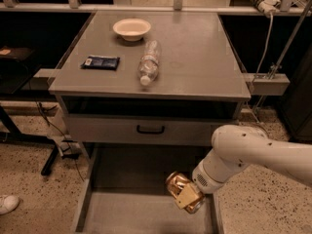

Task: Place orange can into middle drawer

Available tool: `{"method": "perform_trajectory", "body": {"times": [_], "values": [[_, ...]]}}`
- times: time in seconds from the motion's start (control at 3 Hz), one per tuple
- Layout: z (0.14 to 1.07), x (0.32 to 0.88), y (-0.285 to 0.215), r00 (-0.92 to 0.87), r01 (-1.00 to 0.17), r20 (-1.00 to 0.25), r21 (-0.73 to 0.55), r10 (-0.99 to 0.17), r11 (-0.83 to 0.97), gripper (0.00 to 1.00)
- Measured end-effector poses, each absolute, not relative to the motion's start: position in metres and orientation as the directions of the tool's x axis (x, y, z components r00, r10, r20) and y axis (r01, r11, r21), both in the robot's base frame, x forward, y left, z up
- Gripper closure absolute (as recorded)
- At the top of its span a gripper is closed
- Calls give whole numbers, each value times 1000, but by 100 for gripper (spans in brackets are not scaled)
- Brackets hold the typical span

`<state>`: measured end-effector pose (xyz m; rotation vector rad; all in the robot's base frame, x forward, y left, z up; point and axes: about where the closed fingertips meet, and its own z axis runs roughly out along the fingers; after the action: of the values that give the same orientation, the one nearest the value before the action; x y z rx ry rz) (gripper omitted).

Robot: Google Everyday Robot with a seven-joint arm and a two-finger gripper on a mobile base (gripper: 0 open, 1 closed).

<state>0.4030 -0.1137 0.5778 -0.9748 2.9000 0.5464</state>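
Note:
The orange can [175, 182], shiny orange-gold, is held in my gripper [185, 195], which is shut on it. The white arm [253, 152] reaches in from the right. The can hangs tilted, just above the right part of the open drawer [131, 213]. That drawer is pulled out at the bottom of the view, wide and shallow, with a plain grey floor and low side walls. A tan finger pad [187, 197] covers part of the can's lower side.
Above the open drawer is a shut grey drawer front with a black handle [150, 129]. On the cabinet top lie a clear water bottle [147, 62], a white bowl [131, 28] and a dark blue packet [101, 62]. A shoe [7, 204] is on the floor at left.

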Motion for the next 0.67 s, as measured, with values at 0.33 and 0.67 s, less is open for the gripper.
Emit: {"method": "perform_trajectory", "body": {"times": [0.33, 0.67], "values": [[578, 403, -114, -803, -591, -142, 318, -579, 741, 100], [539, 388, -95, -828, -549, -128, 390, -547, 740, 100]]}}
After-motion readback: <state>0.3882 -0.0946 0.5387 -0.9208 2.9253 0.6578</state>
